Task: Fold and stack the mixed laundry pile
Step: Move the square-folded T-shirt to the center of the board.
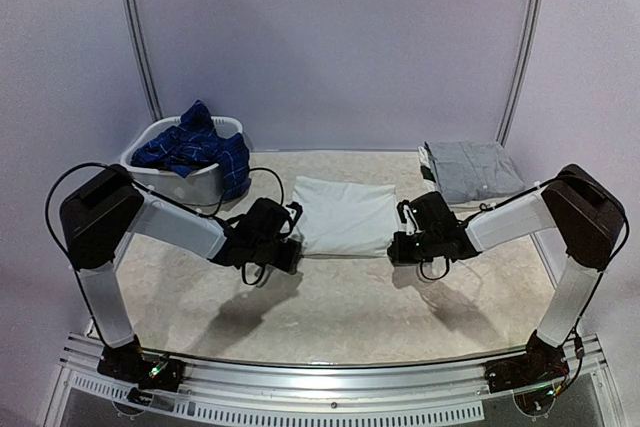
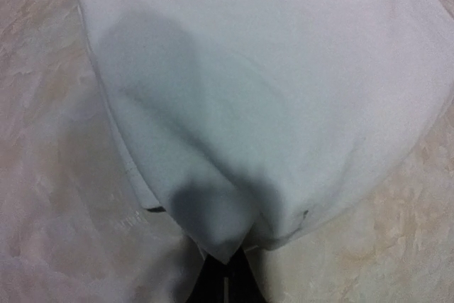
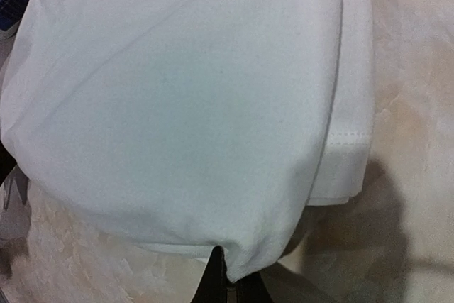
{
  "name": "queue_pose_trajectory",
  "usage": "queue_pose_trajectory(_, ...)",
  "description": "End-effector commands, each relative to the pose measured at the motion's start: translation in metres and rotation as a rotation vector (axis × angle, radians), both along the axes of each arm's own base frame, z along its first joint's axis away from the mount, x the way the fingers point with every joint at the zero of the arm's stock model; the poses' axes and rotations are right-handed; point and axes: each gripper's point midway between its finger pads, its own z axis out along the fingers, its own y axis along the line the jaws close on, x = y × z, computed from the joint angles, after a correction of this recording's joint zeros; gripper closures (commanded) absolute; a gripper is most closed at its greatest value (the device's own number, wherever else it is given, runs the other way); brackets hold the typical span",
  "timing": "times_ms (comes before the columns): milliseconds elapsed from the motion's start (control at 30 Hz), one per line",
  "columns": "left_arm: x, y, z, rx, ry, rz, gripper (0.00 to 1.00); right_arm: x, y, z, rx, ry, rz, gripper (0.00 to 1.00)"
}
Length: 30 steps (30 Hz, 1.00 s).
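A white garment (image 1: 345, 212) lies folded into a rectangle at the table's middle. My left gripper (image 1: 290, 253) is shut on its near left corner, seen up close in the left wrist view (image 2: 228, 257). My right gripper (image 1: 397, 246) is shut on its near right corner, seen in the right wrist view (image 3: 237, 274). The white cloth fills both wrist views (image 2: 269, 90) (image 3: 184, 97). The navy plaid shirt (image 1: 195, 150) and a blue piece lie heaped in the white basket (image 1: 165, 179) at the back left.
A folded grey garment (image 1: 473, 170) lies at the back right of the marbled table (image 1: 340, 307). The basket stands just behind the left arm. A flat pale wall with straight metal posts closes off the back.
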Motion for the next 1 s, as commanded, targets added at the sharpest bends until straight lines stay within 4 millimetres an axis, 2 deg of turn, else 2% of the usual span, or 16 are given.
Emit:
queue_pose_trajectory(0,-0.005,0.023,0.008,0.074,-0.014,0.029,1.0,-0.009,-0.022,-0.019,-0.12,0.048,-0.047,1.0)
queue_pose_trajectory(267,-0.016,0.046,-0.003,0.175,0.026,0.048,1.0,-0.015,-0.019,-0.011,-0.097,0.056,-0.021,1.0)
queue_pose_trajectory(367,-0.021,0.054,0.003,0.222,0.025,0.053,1.0,-0.024,-0.015,-0.01,-0.075,0.089,0.015,1.0)
queue_pose_trajectory(500,-0.029,0.051,0.014,0.205,0.038,0.033,1.0,-0.034,-0.005,0.002,-0.069,0.082,0.058,1.0)
queue_pose_trajectory(700,-0.044,0.058,0.003,0.19,0.129,0.076,0.97,-0.051,0.002,0.006,-0.066,0.122,0.093,1.0)
queue_pose_trajectory(733,-0.046,0.06,0.002,0.191,0.142,0.083,0.94,-0.054,0.001,0.007,-0.07,0.13,0.096,0.97)
queue_pose_trajectory(767,-0.048,0.061,0.003,0.191,0.15,0.091,0.87,-0.056,-0.002,0.007,-0.077,0.141,0.091,0.89)
queue_pose_trajectory(833,-0.049,0.062,0.012,0.177,0.142,0.103,0.65,-0.06,-0.007,0.014,-0.088,0.144,0.08,0.75)
queue_pose_trajectory(900,-0.048,0.065,0.029,0.159,0.114,0.114,0.42,-0.063,-0.012,0.024,-0.088,0.14,0.076,0.53)
queue_pose_trajectory(967,-0.046,0.067,0.05,0.141,0.071,0.121,0.25,-0.065,-0.016,0.042,-0.071,0.109,0.066,0.35)
